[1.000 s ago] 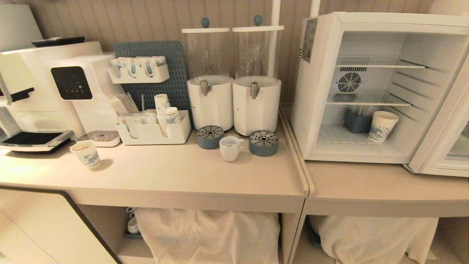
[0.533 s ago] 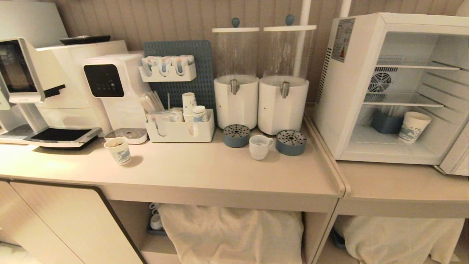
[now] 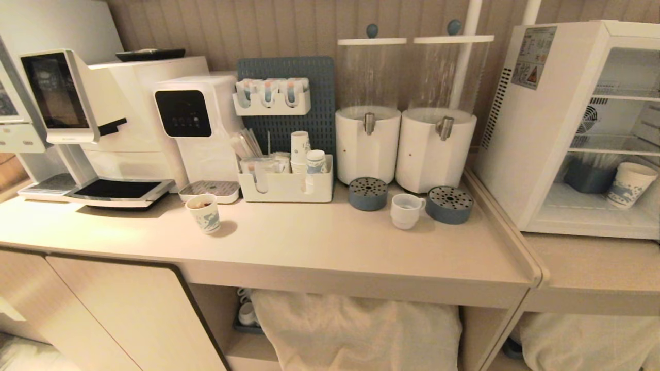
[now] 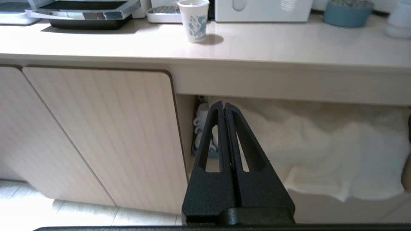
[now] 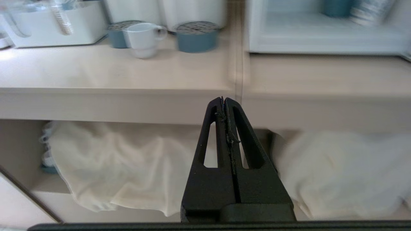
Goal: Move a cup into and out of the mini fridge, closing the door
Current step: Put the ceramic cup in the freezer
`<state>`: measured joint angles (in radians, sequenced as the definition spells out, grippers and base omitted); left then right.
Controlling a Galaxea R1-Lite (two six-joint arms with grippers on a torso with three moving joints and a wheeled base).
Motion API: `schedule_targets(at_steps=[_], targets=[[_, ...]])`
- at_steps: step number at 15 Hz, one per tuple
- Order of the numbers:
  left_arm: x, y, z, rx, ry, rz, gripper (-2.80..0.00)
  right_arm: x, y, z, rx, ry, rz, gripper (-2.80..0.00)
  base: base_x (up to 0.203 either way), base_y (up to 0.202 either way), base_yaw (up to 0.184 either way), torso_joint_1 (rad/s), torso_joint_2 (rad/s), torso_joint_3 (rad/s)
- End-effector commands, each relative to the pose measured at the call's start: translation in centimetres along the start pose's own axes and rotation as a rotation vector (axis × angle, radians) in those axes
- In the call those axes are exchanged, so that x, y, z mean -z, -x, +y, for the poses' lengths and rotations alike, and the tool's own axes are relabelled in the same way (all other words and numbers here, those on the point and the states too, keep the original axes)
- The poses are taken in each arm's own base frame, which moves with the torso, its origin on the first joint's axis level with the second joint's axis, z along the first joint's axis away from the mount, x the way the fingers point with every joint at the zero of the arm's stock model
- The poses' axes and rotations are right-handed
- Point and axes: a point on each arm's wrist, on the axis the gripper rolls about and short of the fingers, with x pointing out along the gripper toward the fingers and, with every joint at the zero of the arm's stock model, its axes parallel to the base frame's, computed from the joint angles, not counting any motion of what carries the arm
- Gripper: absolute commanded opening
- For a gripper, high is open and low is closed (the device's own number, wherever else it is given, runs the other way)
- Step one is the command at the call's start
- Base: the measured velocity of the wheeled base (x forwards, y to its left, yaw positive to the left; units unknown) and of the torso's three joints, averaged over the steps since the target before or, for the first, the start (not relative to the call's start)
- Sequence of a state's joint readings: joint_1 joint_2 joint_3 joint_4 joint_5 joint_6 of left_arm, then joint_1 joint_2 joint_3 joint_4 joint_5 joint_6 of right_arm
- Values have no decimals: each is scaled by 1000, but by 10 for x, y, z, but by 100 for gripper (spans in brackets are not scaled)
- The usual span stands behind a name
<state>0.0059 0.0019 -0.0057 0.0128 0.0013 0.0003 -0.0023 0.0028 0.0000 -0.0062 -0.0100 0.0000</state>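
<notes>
Since a second ago the whole head view has slid over, so the camera moved and not the things: the white boxy mini fridge now sits at the far right edge and its door is out of the picture.

From the head, the small white cup stands on the long pale counter. It is between two round blue-grey drip trays with holes on top, in front of two white round drink dispensers. The fridge stands open. A paper cup with blue print and a dark blue pot sit on its floor. Another paper cup with blue print stands well to the left on the counter, near a white coffee machine. Neither arm shows here.

From the left wrist, the left gripper hangs low in front of the cupboard, below the counter edge. Its black fingers are pressed together and hold nothing. White cloth lies on the shelf behind it.

From the right wrist, the right gripper also hangs below the counter edge. Its black fingers are pressed together and hold nothing. The small white cup is up on the counter, well apart from it, with the fridge floor to one side.
</notes>
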Motion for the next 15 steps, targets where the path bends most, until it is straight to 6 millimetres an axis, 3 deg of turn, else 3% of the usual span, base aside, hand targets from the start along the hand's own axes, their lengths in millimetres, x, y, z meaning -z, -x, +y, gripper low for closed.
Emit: schedule_targets(at_steps=[1, 5, 6, 8, 11, 12, 13, 15], targets=[[0, 0, 0, -1, 0, 2, -280, 0, 0, 0, 1, 0, 0, -280, 185, 21, -5, 7, 2, -2], [0, 0, 0, -1, 0, -1, -280, -2, 1, 0, 2, -12, -13, -280, 106, 2, 4, 2, 5, 0], [0, 0, 0, -1, 0, -3, -280, -11, 3, 0, 4, -25, -47, -280, 0, 0, 0, 0, 0, 0], [0, 0, 0, -1, 2, -3, -280, -54, 22, 0, 4, -46, -183, -280, 0, 0, 0, 0, 0, 0], [0, 0, 0, -1, 2, -4, -280, -132, 73, -1, 9, -24, -330, -280, 0, 0, 0, 0, 0, 0], [0, 0, 0, -1, 2, -6, -280, -154, 78, -2, 30, -31, -334, -280, 0, 0, 0, 0, 0, 0], [0, 0, 0, 1, 3, -6, -280, -173, 69, -4, 56, -46, -287, -280, 0, 0, 0, 0, 0, 0], [0, 0, 0, 1, 3, -7, -280, -206, 24, -11, 72, -78, -123, -280, 0, 0, 0, 0, 0, 0]])
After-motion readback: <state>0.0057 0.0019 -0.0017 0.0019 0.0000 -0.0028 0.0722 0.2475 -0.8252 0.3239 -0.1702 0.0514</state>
